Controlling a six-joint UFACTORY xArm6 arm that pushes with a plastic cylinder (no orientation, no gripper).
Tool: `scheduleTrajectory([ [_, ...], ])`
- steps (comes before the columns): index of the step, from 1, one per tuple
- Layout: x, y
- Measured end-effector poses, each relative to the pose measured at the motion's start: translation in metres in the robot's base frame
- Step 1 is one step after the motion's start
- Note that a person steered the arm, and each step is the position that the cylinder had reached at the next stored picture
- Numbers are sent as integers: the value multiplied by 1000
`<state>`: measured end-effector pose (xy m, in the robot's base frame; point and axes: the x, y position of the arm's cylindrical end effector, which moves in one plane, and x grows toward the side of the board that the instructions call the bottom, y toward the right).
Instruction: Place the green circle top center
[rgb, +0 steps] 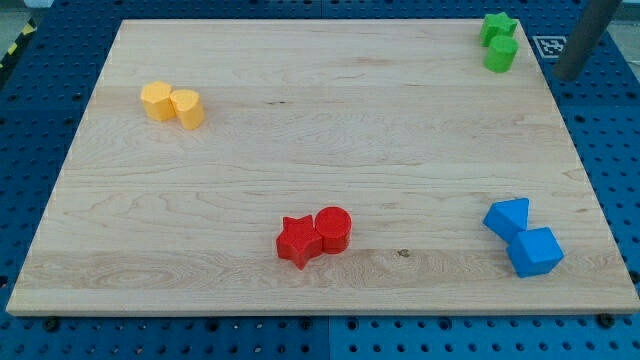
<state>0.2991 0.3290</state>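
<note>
And here we are, looking down on the wooden board (320, 150), lying on the blue pegboard table (600, 150). My tip (566, 76) is sitting off the board entirely, out past its edge at roughly two o'clock, the dark rod slanting up out of the view's top right corner. There are no jaws to report on here: it is a plain rod, holding nothing and touching no block.

The green circle (501, 54) is standing up in the board's corner at about one o'clock, well to the view's right of top center. It is pressing right up against the green star (496, 27), which is sitting just above it, at its twelve o'clock. My tip is waiting near that pair, at about four o'clock from the green circle, with the board's edge between them.

Over at ten o'clock on the board, two yellow blocks are sitting side by side and touching: a yellow hexagon-like block (157, 101) and a rounder yellow block (188, 108) at its three o'clock.

Down at six o'clock, the red star (298, 241) is nestling against the red circle (333, 229), which is lying at its two o'clock.

At four o'clock, a blue block with a pointed top (507, 217) is touching a chunkier blue block (535, 251) at its five o'clock; their exact shapes I cannot tell.
</note>
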Motion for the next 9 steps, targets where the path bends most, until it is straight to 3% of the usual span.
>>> scheduleTrajectory([
  [4, -20, -80],
  [7, -24, -235],
  [9, -53, -322],
])
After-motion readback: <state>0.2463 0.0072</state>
